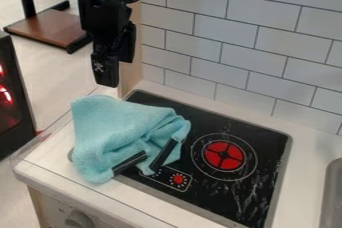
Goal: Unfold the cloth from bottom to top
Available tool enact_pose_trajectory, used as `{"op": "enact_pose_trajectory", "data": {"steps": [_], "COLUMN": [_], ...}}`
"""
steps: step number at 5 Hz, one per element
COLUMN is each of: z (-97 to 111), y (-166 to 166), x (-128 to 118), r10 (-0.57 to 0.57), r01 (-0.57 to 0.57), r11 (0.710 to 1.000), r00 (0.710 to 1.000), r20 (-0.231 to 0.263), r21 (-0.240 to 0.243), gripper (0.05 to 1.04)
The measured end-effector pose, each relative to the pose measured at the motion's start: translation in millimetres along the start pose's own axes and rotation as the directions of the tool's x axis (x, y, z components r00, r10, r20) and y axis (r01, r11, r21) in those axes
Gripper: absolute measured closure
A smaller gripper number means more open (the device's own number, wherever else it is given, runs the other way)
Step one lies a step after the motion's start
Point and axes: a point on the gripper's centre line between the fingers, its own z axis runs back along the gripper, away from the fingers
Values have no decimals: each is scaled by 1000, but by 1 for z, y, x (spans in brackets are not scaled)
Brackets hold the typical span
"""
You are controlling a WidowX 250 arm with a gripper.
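Turquoise cloth [123, 129] lies bunched centre-left of the frame, so we should pinch 1 layer low down and draw it gently upward, and the gripper [110, 74] is apart.

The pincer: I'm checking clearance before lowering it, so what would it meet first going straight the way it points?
Pointing down, the pincer would probably meet the turquoise cloth first, near its far edge. Depth is unclear, so it might pass just behind that.
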Motion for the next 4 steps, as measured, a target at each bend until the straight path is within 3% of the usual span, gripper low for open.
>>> {"op": "enact_pose_trajectory", "data": {"steps": [1,2,3,4], "z": [-6,-8,8,7], "y": [4,24,38,55], "x": [0,-2,-15,-20], "r10": [6,57,71,122], "r01": [-6,-57,-69,-122], "r11": [1000,994,994,990], "r00": [1000,998,997,993], "r20": [0,4,-24,7], "r21": [23,90,88,73], "gripper": [83,83,83,83]}}
